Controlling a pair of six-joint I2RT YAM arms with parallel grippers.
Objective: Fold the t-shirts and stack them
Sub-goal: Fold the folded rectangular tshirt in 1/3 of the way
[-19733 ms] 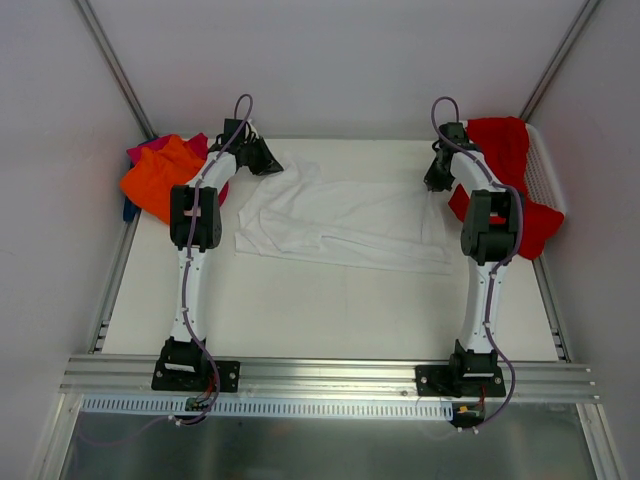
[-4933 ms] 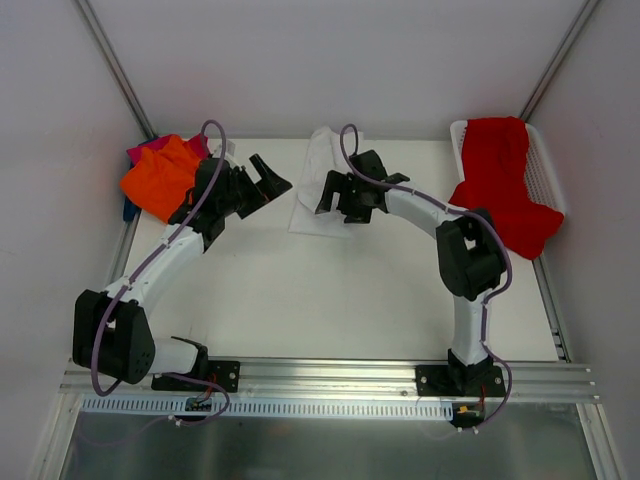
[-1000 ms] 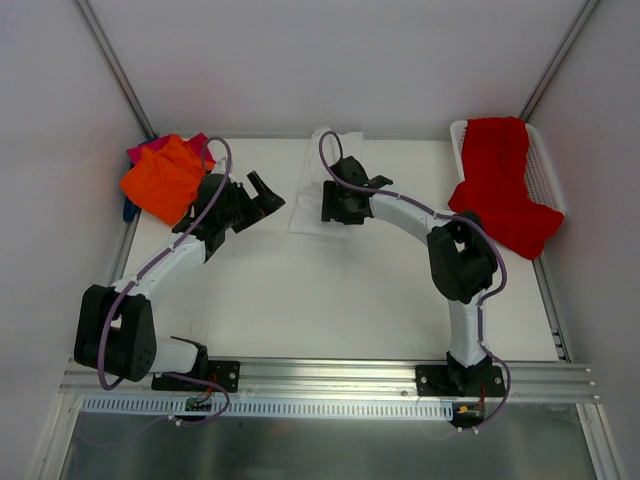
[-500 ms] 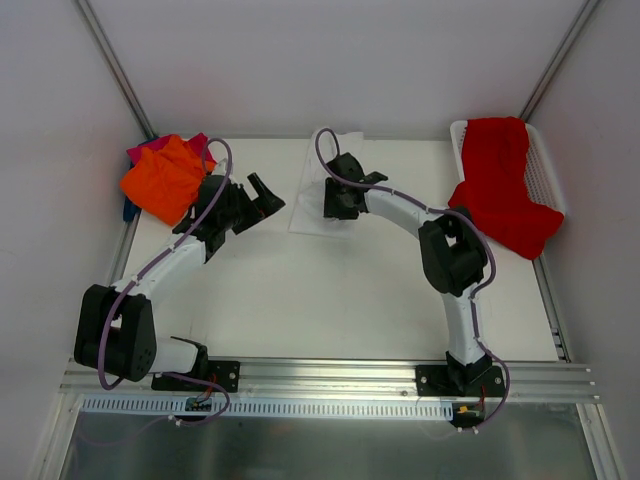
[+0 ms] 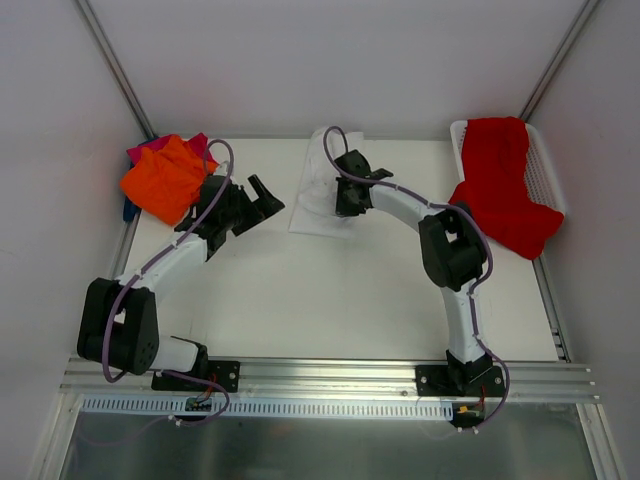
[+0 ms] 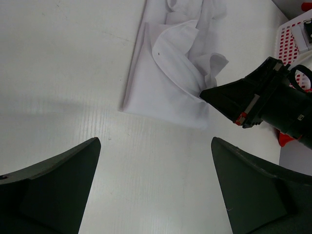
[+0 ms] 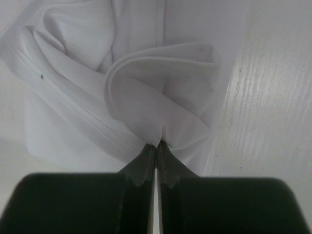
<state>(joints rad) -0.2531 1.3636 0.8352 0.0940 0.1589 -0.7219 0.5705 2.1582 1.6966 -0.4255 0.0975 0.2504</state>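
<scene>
Right gripper (image 7: pixel 156 145) jaws, apart a second ago, are now pressed together, pinching a raised fold of the white t-shirt (image 7: pixel 146 97). Left arm unchanged over that second.

Near: left gripper (image 5: pixel 265 192) fingers spread wide over bare table (image 5: pixel 330 300), holding nothing, just left of the shirt.

Mid: white t-shirt lies folded into a narrow strip at the table's far centre, rumpled at its far end. The pinch is at its right edge.

Far left corner: orange t-shirt (image 5: pixel 160 180) heaped on a magenta-pink t-shirt (image 5: pixel 140 152), with a blue cloth (image 5: pixel 128 210) showing beneath.

Far right: red t-shirt (image 5: pixel 500 185) draped over the white mesh basket (image 5: pixel 545 175).
</scene>
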